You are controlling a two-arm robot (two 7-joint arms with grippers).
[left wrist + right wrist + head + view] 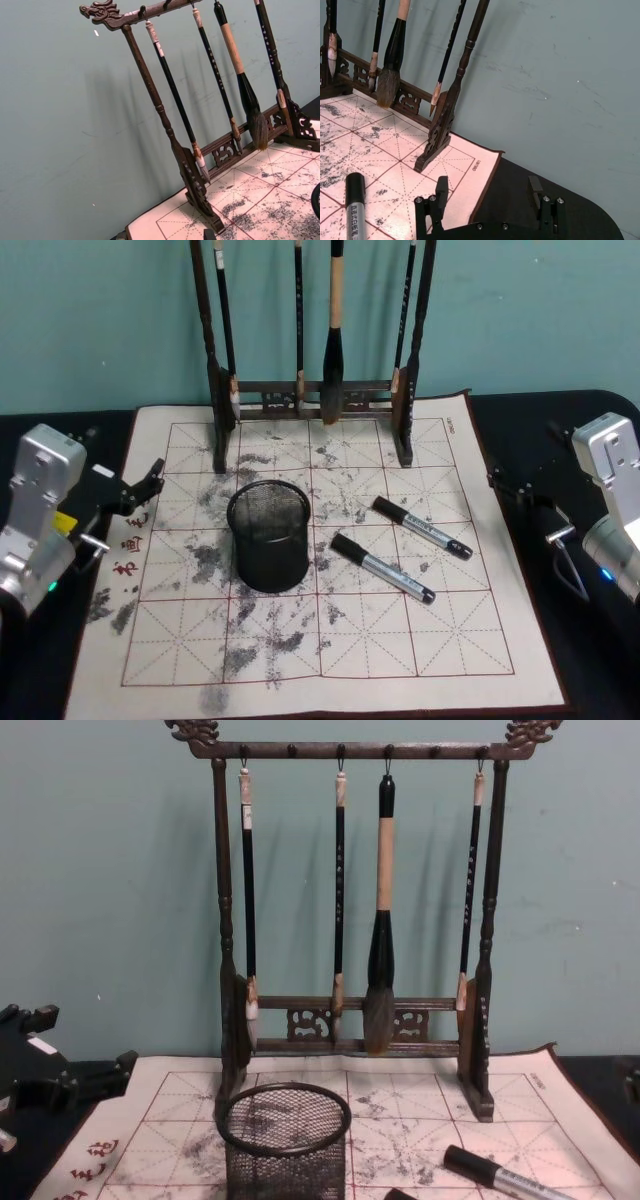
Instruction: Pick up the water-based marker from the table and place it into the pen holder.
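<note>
Fingers of the left gripper (143, 488) and right gripper (488, 189) spread wide, empty, at the table's (545, 410) left and right edges. One water-based marker (383, 567) and a second marker (422, 527) lie flat between the pen holder (268, 535) and the right edge.

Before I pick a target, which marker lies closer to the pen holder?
The marker nearer the robot, cap end close to the pen holder; the other marker lies farther back-right.
</note>
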